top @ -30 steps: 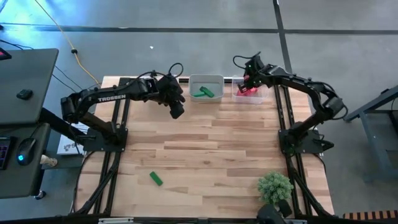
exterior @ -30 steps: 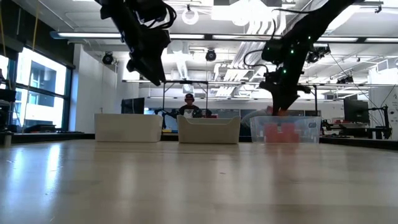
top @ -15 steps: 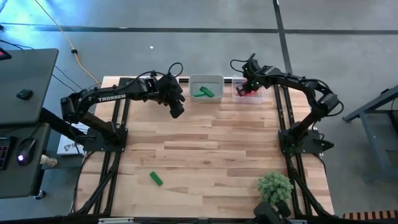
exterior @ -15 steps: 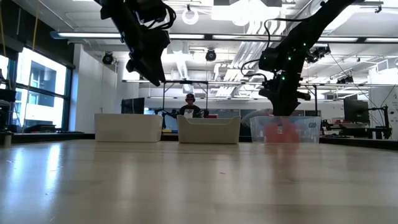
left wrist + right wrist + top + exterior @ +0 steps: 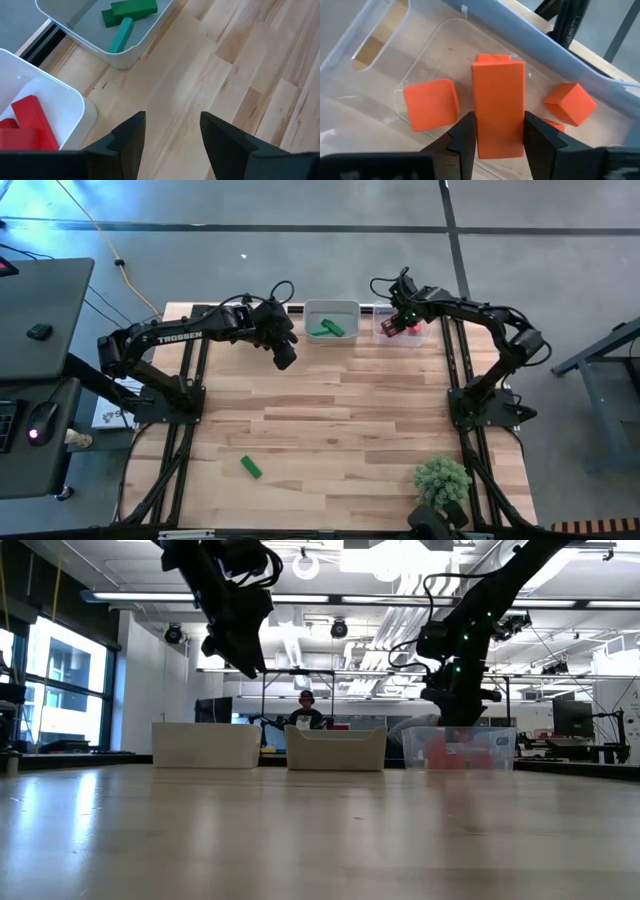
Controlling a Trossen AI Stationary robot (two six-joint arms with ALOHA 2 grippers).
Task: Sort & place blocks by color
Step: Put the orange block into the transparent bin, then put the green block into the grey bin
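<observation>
1. The right tool (image 5: 494, 134) hangs over the clear bin (image 5: 385, 55) at the desk's far right, its jaws flanking an orange bar (image 5: 498, 102). Whether it grips or has let go, I cannot tell. If the bar sticks to a finger, lifting could drag it out.
2. Orange cubes (image 5: 430, 104) lie beside the bar; a sideways exit could knock them.
3. The left tool (image 5: 170, 132) hovers open and empty over the desk (image 5: 340, 430), near the green blocks' bin (image 5: 332, 311).
4. One green block (image 5: 250, 467) lies well apart near the front; a long reach risks nudging it off.
</observation>
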